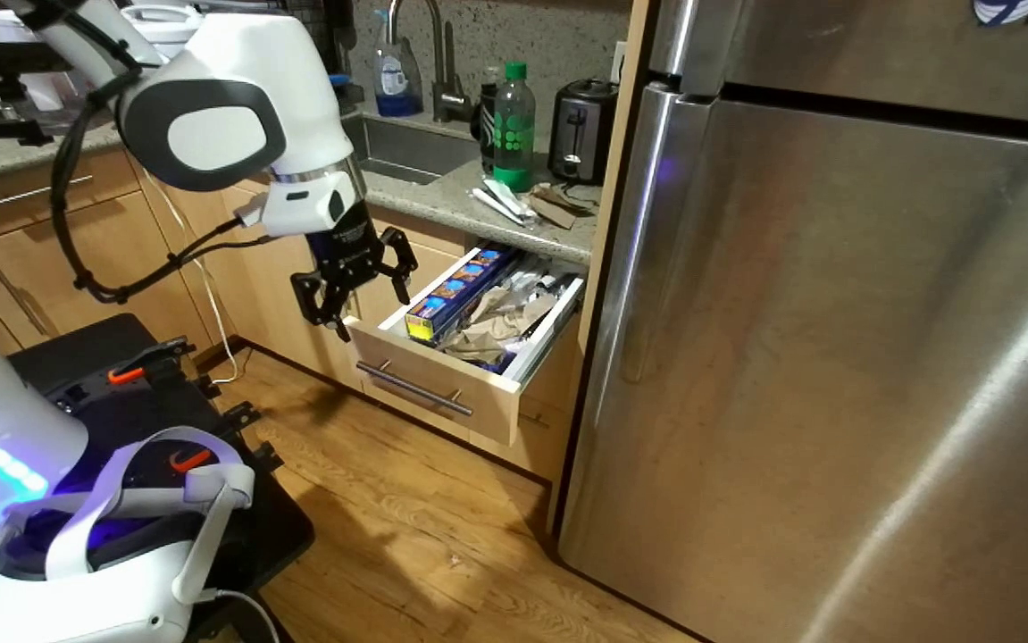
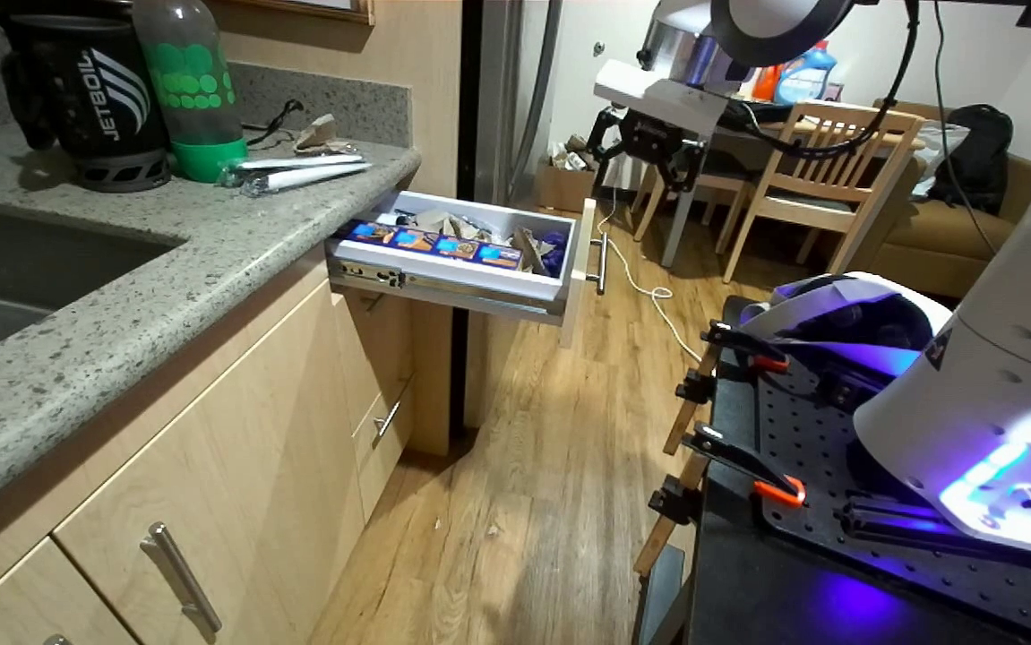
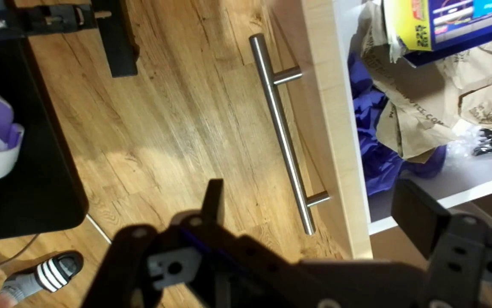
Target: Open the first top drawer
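Counter (image 1: 455,199), in an exterior view: green bottle (image 1: 514,134). Its 3 o'clock: toaster (image 1: 580,134); 5: brown paper (image 1: 558,204); 6: packets (image 1: 503,202); 9: canister (image 1: 486,129).

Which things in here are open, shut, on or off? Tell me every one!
Top drawer, open, sticking out
End effector, open, gripping nothing
Fridge doors, both look shut
Cupboard door under the counter, shut
Green-capped bottle, standing, cap on
Robot's base light, glowing blue
Toaster, can't tell if it's on

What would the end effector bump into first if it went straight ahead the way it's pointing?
Probably the open drawer front or its bar handle: the end effector points down towards them, though depth is unclear, so I can't tell which comes first.
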